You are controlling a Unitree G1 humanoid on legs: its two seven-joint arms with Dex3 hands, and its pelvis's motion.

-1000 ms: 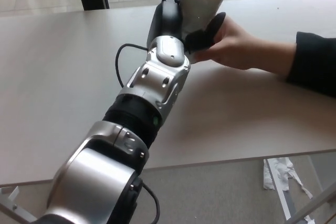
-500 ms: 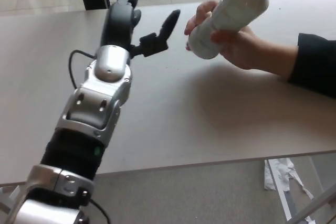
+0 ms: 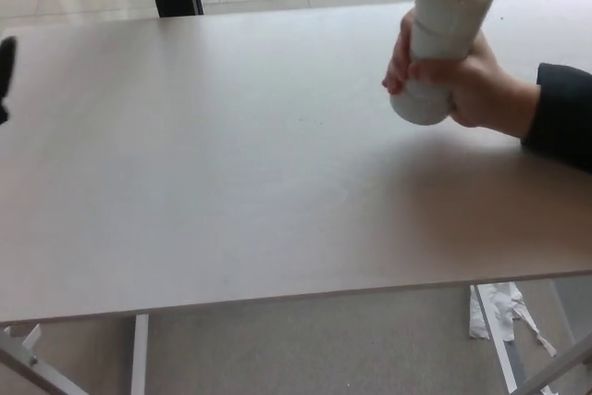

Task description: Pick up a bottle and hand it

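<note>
Pale grey flat tabletop [image 3: 231,191] is filling the view, tiled floor beyond. Over its far right corner, a person's hand [image 3: 472,90] in a dark sleeve [image 3: 562,113] is gripping the white plastic bottle [image 3: 442,34], lifted clear and nearly upright. Only a black sliver of the robot's left hand [image 3: 6,76] is showing at the left edge; I cannot tell its finger state.

I see a person's hand [image 3: 472,90] gripping the white bottle [image 3: 442,34] above the desk [image 3: 231,182], far right.
</note>
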